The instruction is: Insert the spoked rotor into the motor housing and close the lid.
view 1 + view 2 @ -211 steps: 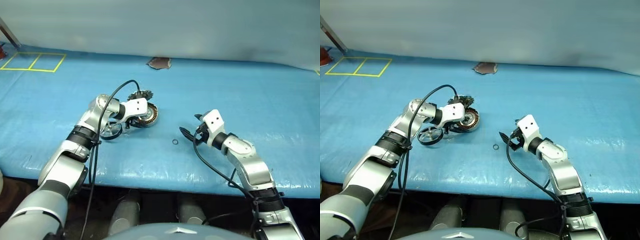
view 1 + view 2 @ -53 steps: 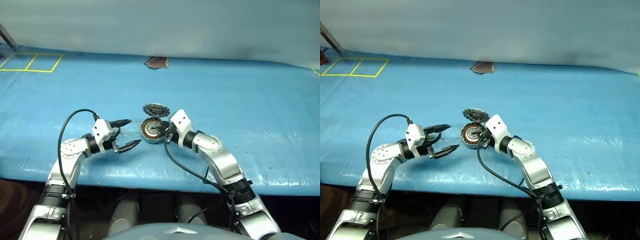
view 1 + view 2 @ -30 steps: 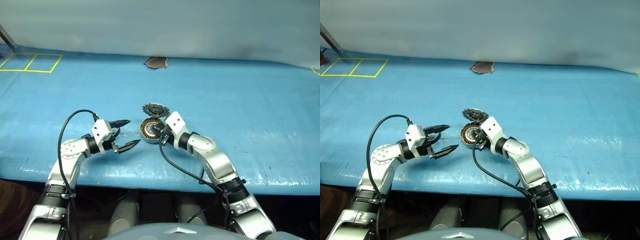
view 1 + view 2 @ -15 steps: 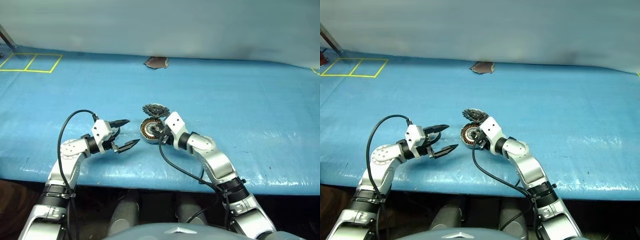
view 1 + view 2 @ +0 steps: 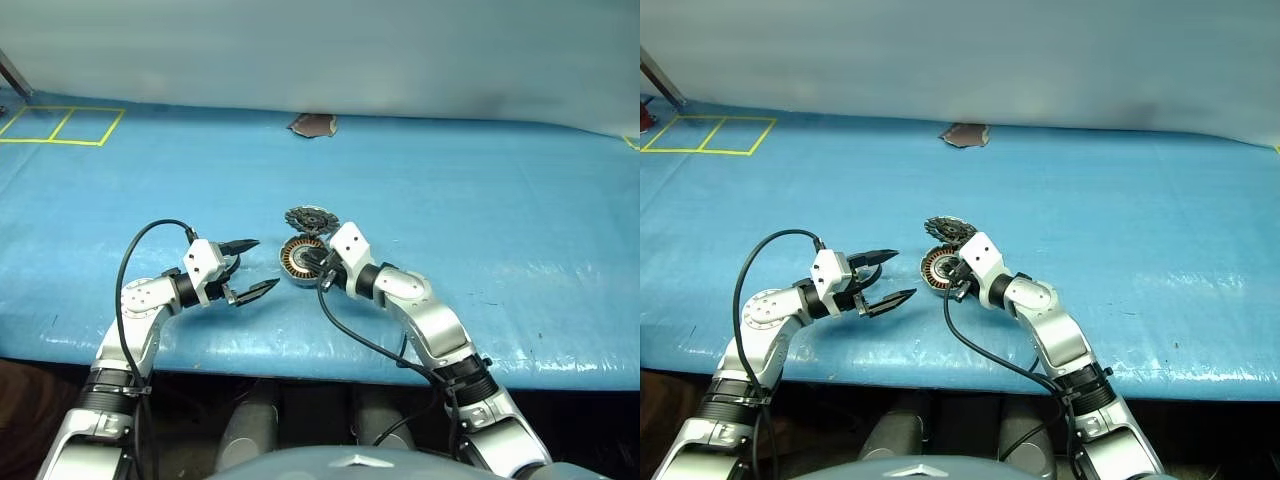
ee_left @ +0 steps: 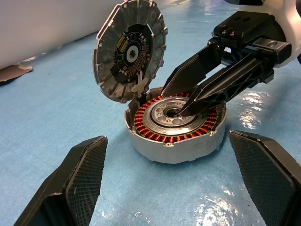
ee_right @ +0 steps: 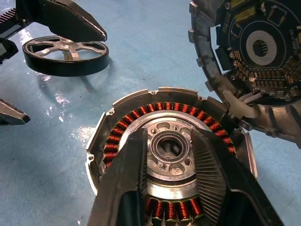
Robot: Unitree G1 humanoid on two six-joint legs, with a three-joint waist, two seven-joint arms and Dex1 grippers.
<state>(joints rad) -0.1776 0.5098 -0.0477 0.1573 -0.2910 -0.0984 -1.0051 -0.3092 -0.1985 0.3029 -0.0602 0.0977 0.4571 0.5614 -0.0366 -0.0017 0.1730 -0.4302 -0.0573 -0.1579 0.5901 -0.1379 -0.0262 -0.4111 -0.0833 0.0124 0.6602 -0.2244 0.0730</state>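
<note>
The motor housing [image 6: 175,126] sits on the blue desk [image 5: 520,200], its copper windings ringing a silver central hub. The lid [image 6: 129,49] stands tilted up, joined to the housing's far edge, its inner face showing a circuit board with a small yellow label whose print is too small to read. The spoked rotor [image 7: 66,52] lies flat on the desk, apart from the housing, near the left pincer [image 5: 244,270], whose fingers stand wide apart and hold nothing. The right pincer [image 6: 183,101] reaches over the housing, its fingertips close together above the central hub; whether they grip anything cannot be told. A small brown scrap [image 5: 312,124] lies at the desk's far edge, and yellow tape squares [image 5: 62,124] mark the far left corner.
</note>
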